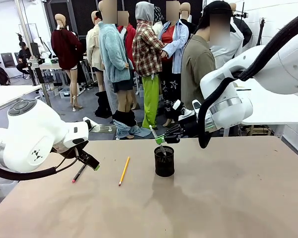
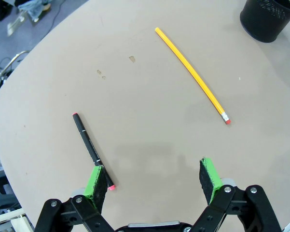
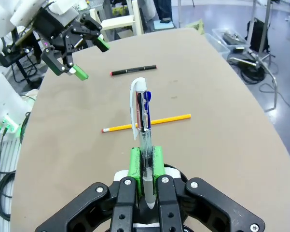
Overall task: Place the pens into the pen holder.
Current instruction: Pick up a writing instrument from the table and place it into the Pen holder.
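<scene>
– So, where does the drop stand?

– The right gripper [image 1: 162, 141] is clamped on the silver-grey pen [image 3: 142, 113], green pads tight on the lower barrel, clip end up. From the front the pen slants down toward the pen holder [image 1: 164, 161], and its lower end seems to meet the mouth. I cannot tell whether it is inside the rim yet.

– How would you finish it well?

– Bring the low end clearly below the rim before the fingers part, so the pen slides in rather than skating off the edge. Go gently. The mesh cup looks light, and I judge a sideways nudge could tip it.

– And the other arm?

– The left gripper [image 2: 152, 179] hangs over the table [image 1: 228, 198] with its fingers spread wide and nothing between them. One pad is lined up near, but well above, the red end of the dark pen [image 2: 89, 144]. It should centre across the barrel before closing. The pencil [image 2: 192, 76] lies flat between that pen and the holder, touching neither.

– Any writing to read?

– None legible. The pen shows a white clip and blue inside its clear barrel, but no print I can make out. The left arm's shell bears a small dark mark, too small to read.
</scene>
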Controlling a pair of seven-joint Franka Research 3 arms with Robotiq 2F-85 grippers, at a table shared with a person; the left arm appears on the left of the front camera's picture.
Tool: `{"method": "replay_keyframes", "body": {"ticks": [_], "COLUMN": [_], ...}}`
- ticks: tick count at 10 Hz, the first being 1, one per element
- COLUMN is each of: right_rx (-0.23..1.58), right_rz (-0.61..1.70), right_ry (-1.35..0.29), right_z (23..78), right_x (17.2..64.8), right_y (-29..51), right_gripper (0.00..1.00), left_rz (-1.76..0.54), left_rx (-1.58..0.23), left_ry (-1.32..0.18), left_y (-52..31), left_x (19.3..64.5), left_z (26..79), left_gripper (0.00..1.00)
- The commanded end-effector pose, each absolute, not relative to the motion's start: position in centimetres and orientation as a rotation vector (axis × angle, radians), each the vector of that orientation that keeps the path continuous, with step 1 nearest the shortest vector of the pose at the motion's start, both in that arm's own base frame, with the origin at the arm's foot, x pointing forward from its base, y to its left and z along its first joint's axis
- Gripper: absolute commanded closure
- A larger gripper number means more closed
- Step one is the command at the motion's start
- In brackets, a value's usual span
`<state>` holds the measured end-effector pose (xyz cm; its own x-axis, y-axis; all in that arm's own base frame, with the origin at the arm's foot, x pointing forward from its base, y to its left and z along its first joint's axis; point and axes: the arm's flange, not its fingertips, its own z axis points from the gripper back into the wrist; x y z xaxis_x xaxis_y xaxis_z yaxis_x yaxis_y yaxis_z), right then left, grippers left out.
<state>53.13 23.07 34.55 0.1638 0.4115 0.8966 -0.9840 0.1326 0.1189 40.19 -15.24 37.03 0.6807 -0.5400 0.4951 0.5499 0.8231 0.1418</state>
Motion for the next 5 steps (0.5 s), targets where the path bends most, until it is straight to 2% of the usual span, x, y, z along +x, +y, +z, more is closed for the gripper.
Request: {"method": "replay_keyframes", "body": {"ticks": [1, 2, 3, 5], "right_rx": [0.845, 0.843, 0.832, 0.825], "right_rz": [1.19, 1.193, 1.191, 1.188], "right_ry": [-0.848, -0.849, -0.847, -0.834], "right_z": [33.23, 32.93, 32.72, 33.16], "right_x": [53.04, 52.81, 52.75, 52.57], "right_y": [23.03, 22.78, 22.68, 22.36], "right_gripper": [1.0, 1.0, 0.88, 0.48], "left_rz": [-0.608, -0.608, -0.608, -0.608], "left_rx": [-0.021, -0.021, -0.021, -0.021], "left_ry": [-0.551, -0.551, -0.551, -0.551], "left_y": [-15.08, -15.08, -15.08, -15.08], "left_x": [40.23, 40.23, 40.23, 40.23], "left_z": [37.11, 37.11, 37.11, 37.11], "left_gripper": [0.0, 0.0, 0.0, 0.0]}}
